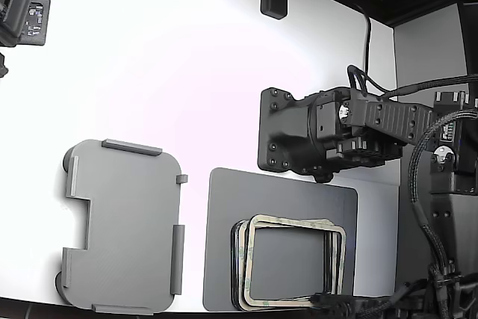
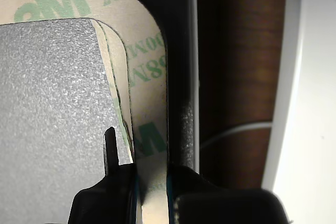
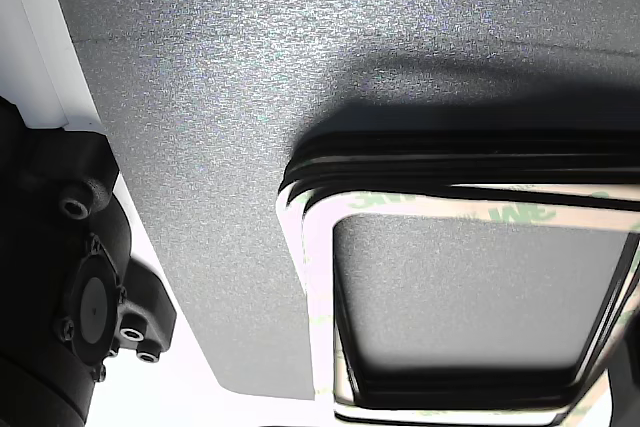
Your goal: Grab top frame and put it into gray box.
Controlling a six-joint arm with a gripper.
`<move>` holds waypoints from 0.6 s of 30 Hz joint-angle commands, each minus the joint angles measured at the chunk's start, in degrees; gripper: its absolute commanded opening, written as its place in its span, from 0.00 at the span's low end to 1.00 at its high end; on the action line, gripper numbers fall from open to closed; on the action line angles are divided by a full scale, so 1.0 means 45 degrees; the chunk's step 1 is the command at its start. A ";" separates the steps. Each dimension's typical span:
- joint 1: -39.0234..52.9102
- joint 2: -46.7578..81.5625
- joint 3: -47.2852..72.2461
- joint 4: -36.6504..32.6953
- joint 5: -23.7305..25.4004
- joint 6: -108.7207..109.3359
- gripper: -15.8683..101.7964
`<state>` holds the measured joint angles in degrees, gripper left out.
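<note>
Gripper (image 2: 152, 192) low at the top frame (image 2: 149, 103), jaws closed on one side strip, one dark finger (image 2: 107, 182) inside the opening, the other outside. In the exterior view, this arm's black base block (image 1: 328, 136) sits above the frame.

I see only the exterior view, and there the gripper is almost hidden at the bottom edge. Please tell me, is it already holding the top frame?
Observer: In the wrist view, the gripper has one finger on each side of the top frame, and no gap shows.
Operator: Which part of it is gripped?
Observer: A straight side, not far from a rounded corner.
Operator: Are many frames under it?
Observer: The other view shows several dark edges of the pile stepped out beyond it on the mat.
</note>
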<state>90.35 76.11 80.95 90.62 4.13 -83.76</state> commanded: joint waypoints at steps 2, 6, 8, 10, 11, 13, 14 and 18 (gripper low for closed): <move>-0.0117 0.0234 -0.1445 0.0938 0.0527 0.0410 0.04; -0.0332 0.0879 -0.1953 0.0918 0.1152 0.5176 0.04; -0.0508 0.1191 -0.2090 0.0918 0.1719 0.7617 0.04; -0.0840 0.1426 -0.2207 0.0918 0.2148 1.0508 0.04; -0.1152 0.1582 -0.2227 0.0879 0.2090 1.1602 0.04; -0.1973 0.1973 -0.2187 0.0723 0.1758 1.4648 0.04; -0.2422 0.2012 -0.2422 0.0918 0.1523 1.6074 0.04; -0.4258 0.2598 -0.2656 0.0938 0.0996 1.9473 0.04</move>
<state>76.99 85.17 70.66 94.31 9.23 -22.50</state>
